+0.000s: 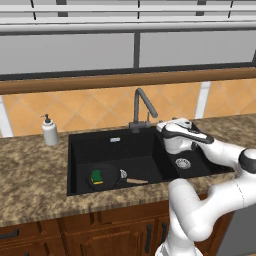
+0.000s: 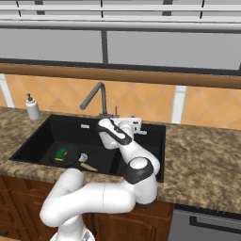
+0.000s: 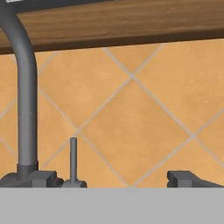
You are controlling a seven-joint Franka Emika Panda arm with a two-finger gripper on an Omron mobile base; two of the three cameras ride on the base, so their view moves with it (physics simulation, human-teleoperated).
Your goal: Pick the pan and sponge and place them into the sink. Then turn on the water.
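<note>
The black pan (image 1: pixel 107 176) lies in the left basin of the black sink (image 1: pixel 125 142), its wooden handle pointing right. The green and yellow sponge (image 1: pixel 96 176) rests inside the pan. In the right base view the pan (image 2: pixel 70 158) and sponge (image 2: pixel 60 154) show the same way. My gripper (image 1: pixel 162 128) hovers over the sink's back edge, just right of the base of the dark grey faucet (image 1: pixel 143 102). In the hand view the gripper (image 3: pixel 113 180) is open, with the faucet's thin upright lever (image 3: pixel 73 159) between its fingertips (image 3: pixel 188 178). No stream runs from the spout.
A white soap dispenser (image 1: pixel 49 131) stands on the granite counter left of the sink. The smaller right basin with its silver drain (image 1: pixel 183 163) lies under my forearm. An orange tiled wall (image 3: pixel 144 109) and wooden ledge rise close behind the faucet.
</note>
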